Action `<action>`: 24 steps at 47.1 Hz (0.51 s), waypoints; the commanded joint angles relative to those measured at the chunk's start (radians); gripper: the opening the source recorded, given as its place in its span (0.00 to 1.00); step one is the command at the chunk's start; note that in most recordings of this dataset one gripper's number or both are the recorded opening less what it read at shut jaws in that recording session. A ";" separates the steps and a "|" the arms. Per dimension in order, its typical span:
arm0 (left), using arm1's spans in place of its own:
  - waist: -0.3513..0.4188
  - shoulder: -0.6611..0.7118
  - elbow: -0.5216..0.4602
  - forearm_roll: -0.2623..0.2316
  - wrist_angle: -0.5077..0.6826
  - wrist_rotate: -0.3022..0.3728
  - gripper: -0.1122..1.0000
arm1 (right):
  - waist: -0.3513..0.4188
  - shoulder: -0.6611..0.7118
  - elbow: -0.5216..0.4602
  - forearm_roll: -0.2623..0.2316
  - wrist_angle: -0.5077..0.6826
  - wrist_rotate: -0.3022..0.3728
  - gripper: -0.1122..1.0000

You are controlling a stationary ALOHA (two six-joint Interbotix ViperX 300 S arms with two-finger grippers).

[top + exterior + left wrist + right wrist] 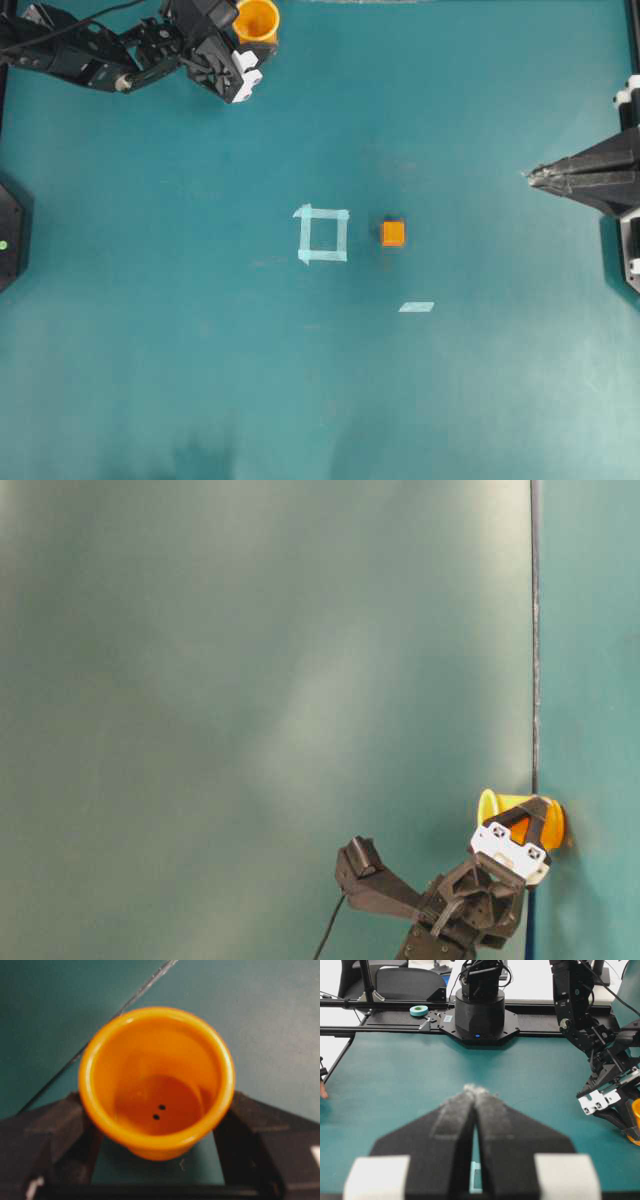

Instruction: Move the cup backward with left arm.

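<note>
The small round orange-yellow plastic cup (257, 20), probably light, stiff and slippery, stands upright at the table's far edge between the left gripper's (157, 1160) spread jaws, seemingly clamped across its lower wall, while the right gripper's (475, 1091) jaws rest together.

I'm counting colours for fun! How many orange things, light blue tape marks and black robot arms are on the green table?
Orange things: 2, the cup and the cube
Light blue tape marks: 2, the square and the strip
Black robot arms: 2, left arm and right arm
Total: 6
</note>
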 commanded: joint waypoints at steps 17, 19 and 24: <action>0.005 -0.014 -0.006 0.000 -0.015 -0.002 0.66 | 0.002 0.003 -0.032 0.002 -0.003 -0.002 0.10; 0.005 -0.014 -0.006 0.000 -0.015 -0.003 0.66 | 0.002 0.003 -0.034 0.000 -0.003 -0.002 0.10; 0.005 -0.014 -0.006 0.002 -0.015 -0.003 0.66 | 0.002 0.003 -0.035 0.002 -0.003 -0.002 0.10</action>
